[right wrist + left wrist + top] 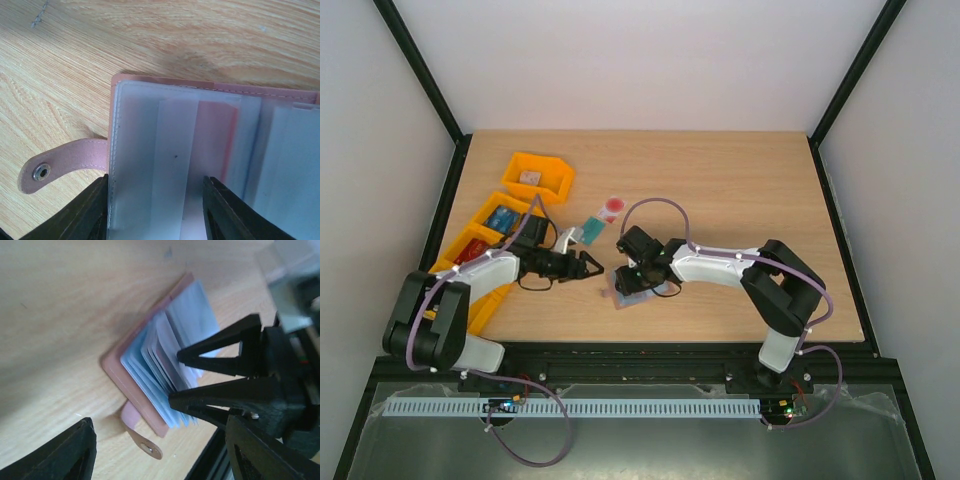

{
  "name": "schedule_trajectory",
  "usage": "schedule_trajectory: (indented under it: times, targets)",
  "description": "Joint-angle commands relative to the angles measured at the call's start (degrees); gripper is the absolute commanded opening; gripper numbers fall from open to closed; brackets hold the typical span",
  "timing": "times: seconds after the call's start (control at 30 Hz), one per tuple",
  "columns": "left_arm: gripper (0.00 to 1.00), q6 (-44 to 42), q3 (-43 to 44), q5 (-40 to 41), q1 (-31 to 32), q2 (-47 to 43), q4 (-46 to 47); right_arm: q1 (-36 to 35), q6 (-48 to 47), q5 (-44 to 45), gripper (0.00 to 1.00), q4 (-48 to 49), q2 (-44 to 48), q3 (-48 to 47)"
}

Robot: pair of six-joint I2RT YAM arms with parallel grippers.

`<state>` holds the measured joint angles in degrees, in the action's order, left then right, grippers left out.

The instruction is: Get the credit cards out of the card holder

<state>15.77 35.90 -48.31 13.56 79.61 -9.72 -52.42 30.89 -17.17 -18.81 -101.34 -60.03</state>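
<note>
Reddish-brown card holder point(150, 80), perhaps one pink card point(215, 140) inside.

Bright, even light, soft shadows on the pale wooden worktop point(740, 190); reddish-brown folding card holder point(114, 367) blurs close up.

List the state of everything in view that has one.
card holder: open on table, sleeves fanned, tab unsnapped
teal card: out, on table
white-pink card: out, on table
left gripper: open, empty
right gripper: jaws apart among the sleeves, grip unclear
orange bins: holding small items
</note>
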Motion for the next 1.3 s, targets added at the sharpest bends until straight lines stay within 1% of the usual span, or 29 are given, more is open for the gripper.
schedule_trajectory:
  times: [0.0,0.1,0.17,0.23,0.27,0.43,0.77,0.93,1.27]
  targets:
    - [0.72,5.18,-1.29,-2.42,3.81,3.78,5.16,0.42,1.41,0.98,0.47,0.08,1.05,0.86]
    - [0.71,5.94,-1.19,-1.17,4.94,6.11,5.98,0.43,2.24,1.01,0.38,0.58,1.07,0.95]
    - [0.69,6.18,-1.23,-0.47,4.98,6.87,6.24,0.51,2.72,1.27,0.32,0.70,0.49,0.85]
    - [0.68,6.20,-1.35,0.03,4.98,7.17,6.18,0.60,2.99,2.10,0.24,0.28,-0.18,0.59]
    - [0.68,6.18,-1.43,0.10,4.98,7.15,6.20,0.73,3.03,2.21,0.19,0.07,-0.34,0.57]
    - [0.68,5.81,-1.12,0.50,5.00,7.22,5.98,0.98,2.50,2.40,0.03,-0.86,0.06,-0.69]
    - [0.71,4.02,-0.51,-0.21,4.99,6.54,5.41,2.22,0.90,1.78,0.02,-1.62,4.91,-2.32]
    - [0.75,3.31,-0.67,-1.72,5.00,5.76,5.74,3.72,-0.60,-1.51,0.02,-0.07,9.06,-2.16]
    - [0.95,1.77,-0.54,-6.79,4.72,3.95,7.01,5.57,-5.76,-9.36,0.02,3.66,15.70,-2.64]
